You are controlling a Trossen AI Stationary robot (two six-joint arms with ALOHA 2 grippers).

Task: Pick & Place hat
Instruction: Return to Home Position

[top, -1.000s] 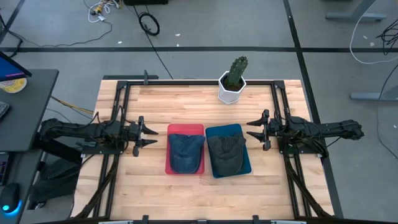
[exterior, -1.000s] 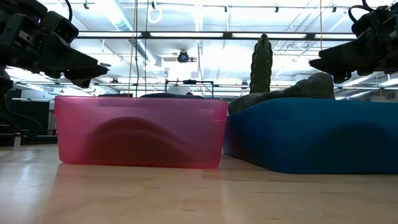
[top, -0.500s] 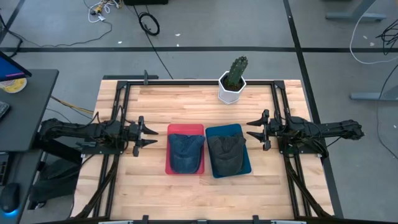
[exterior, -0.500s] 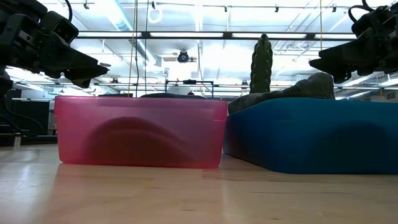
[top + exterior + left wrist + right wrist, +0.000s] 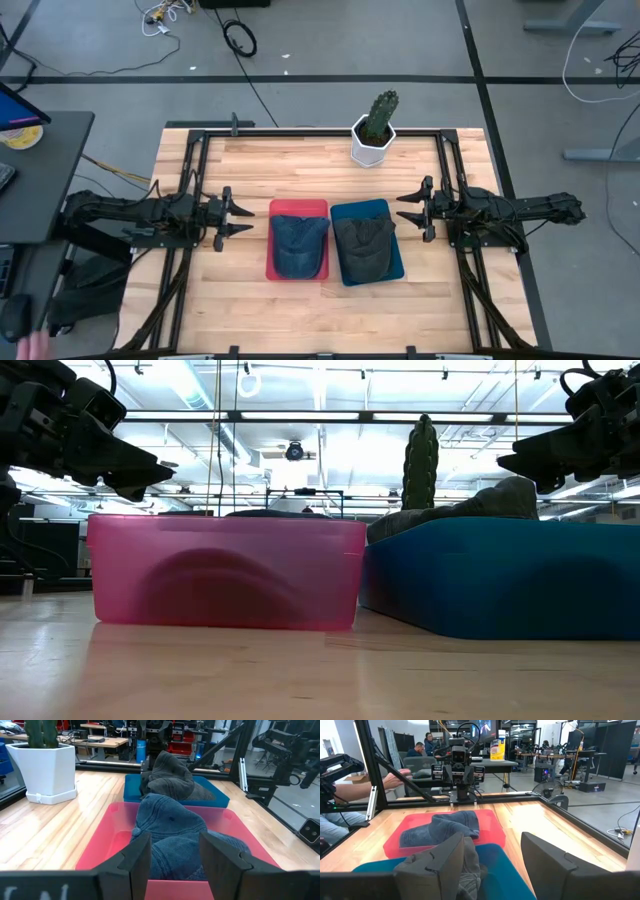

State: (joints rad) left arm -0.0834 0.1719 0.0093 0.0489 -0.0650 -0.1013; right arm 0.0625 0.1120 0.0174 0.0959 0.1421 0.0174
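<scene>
A blue denim hat lies in the pink bin, crown up. A dark grey hat lies in the blue bin beside it. My left gripper hovers open just left of the pink bin, above its rim, pointing at it. My right gripper hovers open just right of the blue bin, pointing at it. In the left wrist view the denim hat sits beyond my fingers; in the right wrist view the grey hat is just ahead.
A white pot with a cactus stands at the table's far edge, behind the bins. Black frame rails run along the table's left and right sides. Bare wood lies in front of the bins. People sit beyond the table.
</scene>
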